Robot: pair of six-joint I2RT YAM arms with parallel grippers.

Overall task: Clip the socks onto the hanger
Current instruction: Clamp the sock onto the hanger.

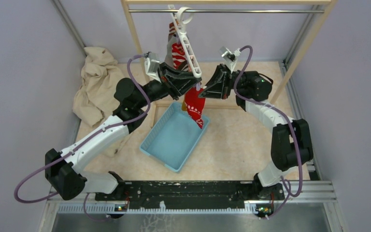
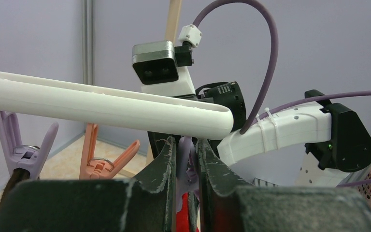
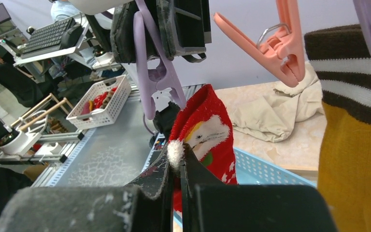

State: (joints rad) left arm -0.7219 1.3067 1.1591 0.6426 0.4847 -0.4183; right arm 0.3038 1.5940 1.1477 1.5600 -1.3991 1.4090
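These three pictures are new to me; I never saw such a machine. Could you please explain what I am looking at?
Two robot arms stand at a table's edge. The overhead picture looks down on them; the other two come from cameras on their wrists. A white hanger hangs from a rail. The left fingers squeeze a purple peg at its end. The right fingers hold a red sock just under that peg. A yellow sock hangs nearby, next to an empty orange peg. On the table lie a blue tray and a beige cloth.

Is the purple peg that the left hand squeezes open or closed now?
Open. In the right wrist view the purple peg has its lower tips spread, the red sock just below, not yet clamped.
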